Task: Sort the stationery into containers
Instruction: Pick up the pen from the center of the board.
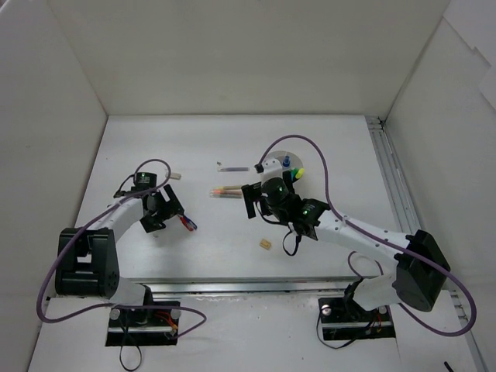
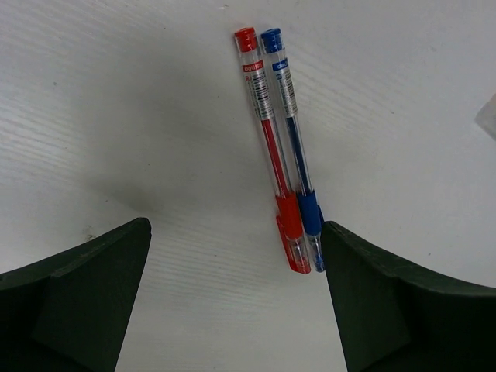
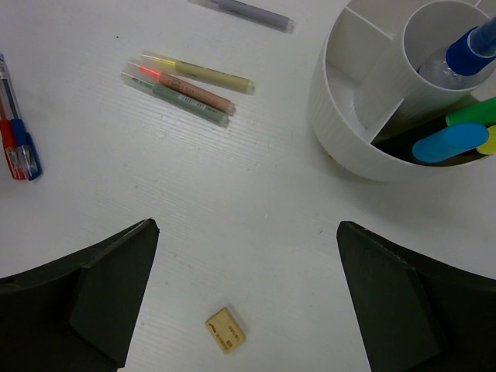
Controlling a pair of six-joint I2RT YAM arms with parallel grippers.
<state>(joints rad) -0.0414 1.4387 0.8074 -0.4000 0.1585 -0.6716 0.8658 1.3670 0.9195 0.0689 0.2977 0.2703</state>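
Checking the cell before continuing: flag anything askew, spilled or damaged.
Nothing looks damaged or spilled. The organizer stands upright with highlighters inside. Two pens, four pencils and an eraser lie loose on the table, unsorted rather than odd.

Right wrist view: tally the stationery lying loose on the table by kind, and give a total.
Pens: 2 (red pen, blue pen)
Thin pastel pencils: 4 (yellow pencil, pink pencil, green pencil, grey pencil)
Erasers: 1 (beige eraser)
Total: 7
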